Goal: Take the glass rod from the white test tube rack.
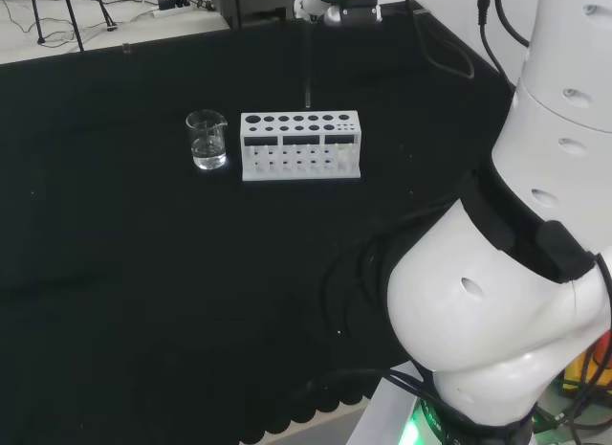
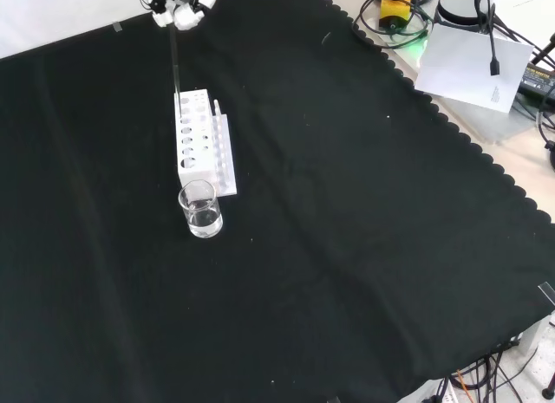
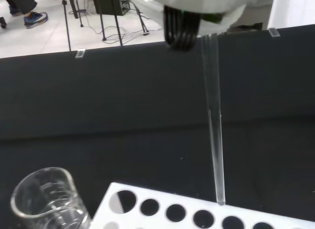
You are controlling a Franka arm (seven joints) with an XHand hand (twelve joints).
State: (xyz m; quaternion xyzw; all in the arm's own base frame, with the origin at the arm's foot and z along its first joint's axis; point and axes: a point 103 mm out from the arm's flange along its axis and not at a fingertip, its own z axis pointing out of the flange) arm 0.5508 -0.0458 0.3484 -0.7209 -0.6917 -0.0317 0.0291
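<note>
Rod (image 3: 215, 135): thin, clear glass, straight, hard to pick out against the black cloth. Wrist view shows it best, a pale translucent line with a rounded lower tip. Long axis close to vertical, upper end at the hand (image 2: 178, 6), lower end pointing down at the rack (image 1: 300, 144). In the wrist view the tip sits just at the rack's top face, beside the row of holes; cannot tell whether it has cleared the hole or is touching the rim.

Front view: rod (image 2: 174, 65) runs as a faint line from the hand down to the far end of the rack (image 2: 201, 147). Head view: a thin pale streak (image 1: 307, 67) above the rack's back row, under the hand (image 1: 337, 3) at the top edge.

Hand: fingers closed in on the rod's upper end, holding it from above. Fingertips partly hidden in the wrist view by blurred white parts; the exact pinch not clear.

Rack: white, several rows of round holes, standing on the black-clothed worktop (image 2: 347, 212).

Beaker (image 1: 207, 140): small, clear, just beside the rack's left end in the head view, nearer the camera in the front view (image 2: 201, 209). Some clear liquid seems to be in the bottom. Not touching the rack.
</note>
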